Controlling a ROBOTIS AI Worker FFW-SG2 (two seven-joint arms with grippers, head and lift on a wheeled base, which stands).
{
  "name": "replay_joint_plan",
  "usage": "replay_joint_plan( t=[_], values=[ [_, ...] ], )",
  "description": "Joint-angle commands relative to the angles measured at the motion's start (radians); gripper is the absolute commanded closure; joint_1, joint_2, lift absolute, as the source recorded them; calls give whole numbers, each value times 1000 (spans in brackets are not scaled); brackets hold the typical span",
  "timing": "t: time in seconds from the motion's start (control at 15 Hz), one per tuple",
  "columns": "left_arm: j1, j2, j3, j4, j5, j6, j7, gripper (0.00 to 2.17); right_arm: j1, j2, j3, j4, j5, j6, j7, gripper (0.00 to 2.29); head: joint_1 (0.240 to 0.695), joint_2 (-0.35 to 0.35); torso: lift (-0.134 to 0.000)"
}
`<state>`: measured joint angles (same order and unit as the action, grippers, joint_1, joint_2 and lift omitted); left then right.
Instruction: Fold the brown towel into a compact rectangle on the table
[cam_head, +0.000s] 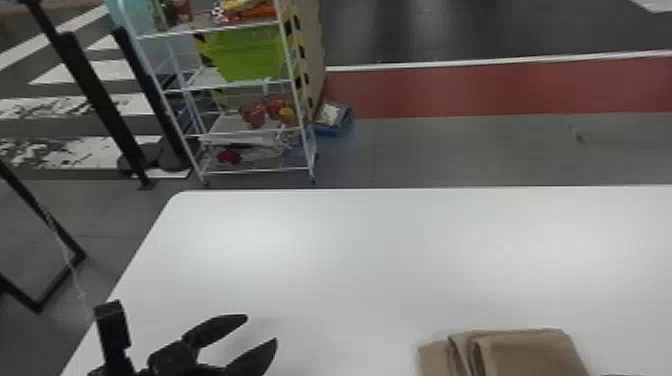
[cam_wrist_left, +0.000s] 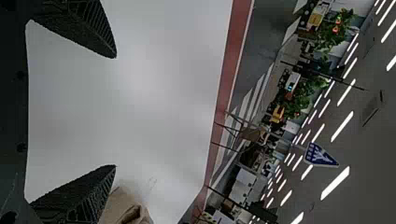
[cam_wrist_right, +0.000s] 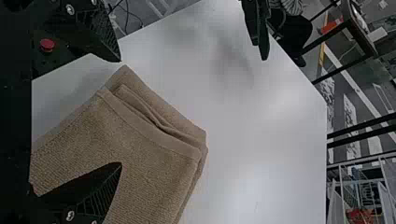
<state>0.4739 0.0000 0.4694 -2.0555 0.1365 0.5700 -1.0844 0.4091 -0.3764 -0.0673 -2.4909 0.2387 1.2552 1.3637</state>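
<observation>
- Brown towel (cam_wrist_right: 154, 179), folded in layers, flat on the bench (cam_head: 350, 260), right of centre in the head view.
- Handling, as judged: light, soft, limp; textured, so unlikely to slip; not fragile; layers apt to shift.
- Best hold: the layered edge (cam_wrist_right: 149, 132), all plies pinched together.
- Right gripper (cam_wrist_right: 120, 112): fingers spread, at the towel, nothing pinched.
- Left gripper (cam_head: 261, 329): fingers apart, empty, to the towel's left.

I'm in what looks like a lab or test hall: floor stripes (cam_head: 107, 70) at ten o'clock, a white rack (cam_head: 202, 80) at eleven beyond my counter (cam_head: 350, 250), road sign (cam_wrist_left: 320, 156), ceiling strip lights (cam_wrist_left: 342, 126).
</observation>
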Motion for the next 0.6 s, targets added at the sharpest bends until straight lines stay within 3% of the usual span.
replay_joint_plan(
  t=[0.0, 0.07, 0.13, 0.33, 0.53],
  values=[
    [-1, -3, 0, 2, 0, 0, 0, 29, 66, -88, 4, -26, -29, -50, 3, 647, 695, 177, -122],
    [-1, -3, 0, 5, 0, 0, 0, 29, 92, -156, 12, -32, -65, -72, 3, 1484, 695, 177, -122],
    [-3, -3, 0, 6, -2, 0, 0, 29, 108, -167, 6, -42, -75, -75, 3, 2010, 695, 176, -122],
    [-3, -3, 0, 9, -2, 0, 0, 29, 154, -194, -22, -45, -70, -133, 3, 2084, 695, 172, -122],
    [-4, -3, 0, 6, -2, 0, -2, 29, 194, -249, -14, -43, -41, -145, 3, 2091, 695, 156, -122]
  ],
)
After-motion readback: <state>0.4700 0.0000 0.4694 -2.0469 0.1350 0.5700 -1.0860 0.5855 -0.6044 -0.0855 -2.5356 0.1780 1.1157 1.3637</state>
